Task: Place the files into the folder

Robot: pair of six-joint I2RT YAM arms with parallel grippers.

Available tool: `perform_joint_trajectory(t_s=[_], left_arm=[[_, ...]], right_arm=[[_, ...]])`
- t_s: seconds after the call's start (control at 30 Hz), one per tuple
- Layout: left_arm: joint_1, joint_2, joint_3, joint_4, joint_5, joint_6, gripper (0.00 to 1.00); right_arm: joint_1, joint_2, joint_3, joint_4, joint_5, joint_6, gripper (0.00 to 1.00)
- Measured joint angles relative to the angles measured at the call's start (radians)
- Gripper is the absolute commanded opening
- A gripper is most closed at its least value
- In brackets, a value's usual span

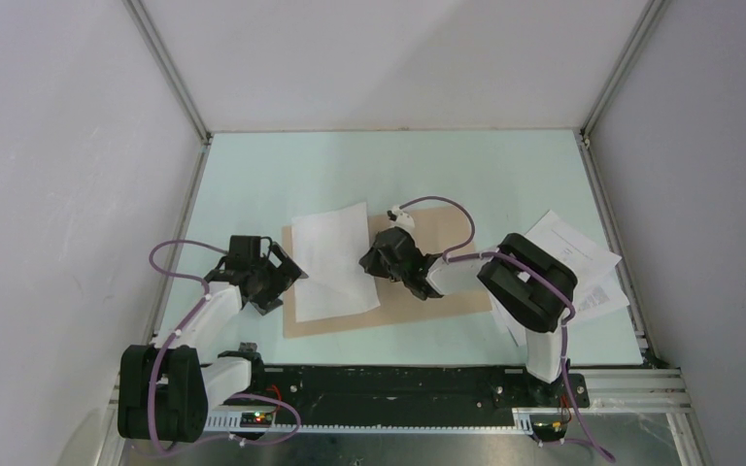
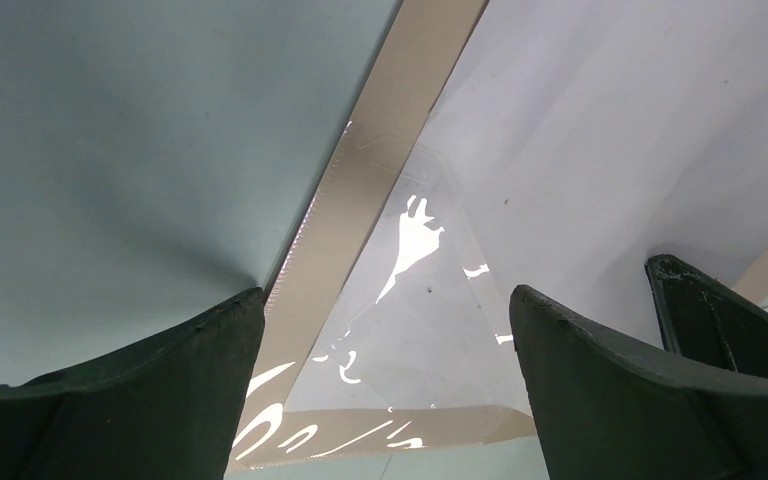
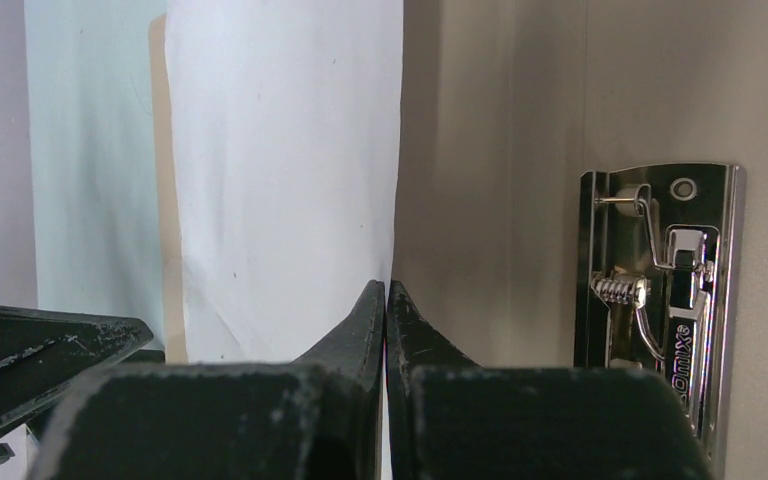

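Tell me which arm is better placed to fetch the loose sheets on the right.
Right: the sheets lie beside that arm; the left end effector sits on the far side of the folder.

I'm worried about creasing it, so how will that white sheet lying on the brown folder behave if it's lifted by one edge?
Probably floppy: the sheet looks thin and does not lie quite flat on the folder. Likely very light, so a push may slide it across the smooth card. Pinched at one edge, it could sag and crease.
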Motion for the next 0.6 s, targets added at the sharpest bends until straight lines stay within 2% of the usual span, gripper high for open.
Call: perform_joint_trajectory(t_s=[0.6], left_arm=[[0.000,0.000,0.000,0.000,0.000,0.000,1.00]], right_arm=[[0.029,0.020,0.002,0.020,-0.011,0.011,0.00]])
